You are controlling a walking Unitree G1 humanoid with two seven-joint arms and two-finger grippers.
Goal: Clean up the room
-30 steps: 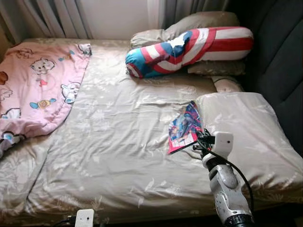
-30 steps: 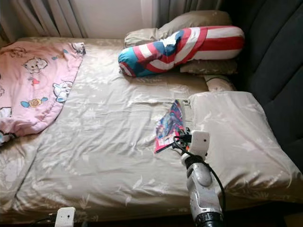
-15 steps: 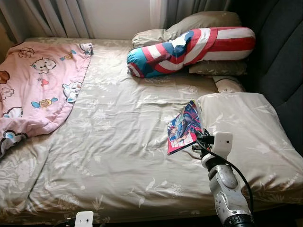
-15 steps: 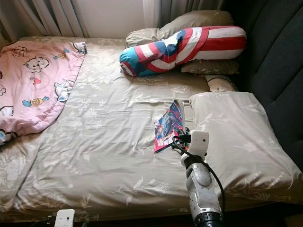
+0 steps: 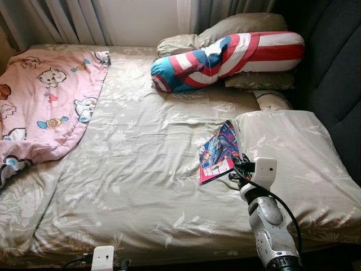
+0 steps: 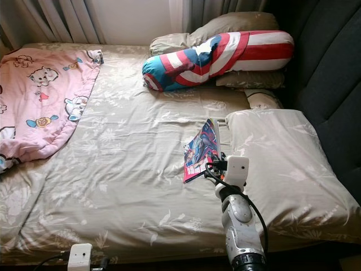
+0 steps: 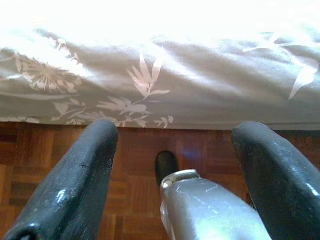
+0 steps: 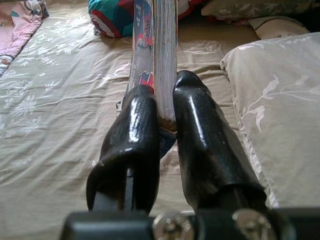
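The comic book is clamped edge-on by the right gripper for lifting off the bed, while the left gripper is held open and empty.

A wide bed in a beige leaf-print sheet is taking up the room. Grey curtains are hanging at 11 o'clock, daylight is coming in at 12, a dark padded headboard is standing at 3, and brown parquet floor is showing below.

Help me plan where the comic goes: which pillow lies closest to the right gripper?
The big beige floral pillow beside the right gripper; the striped bolster and other pillows lie by the curtains.
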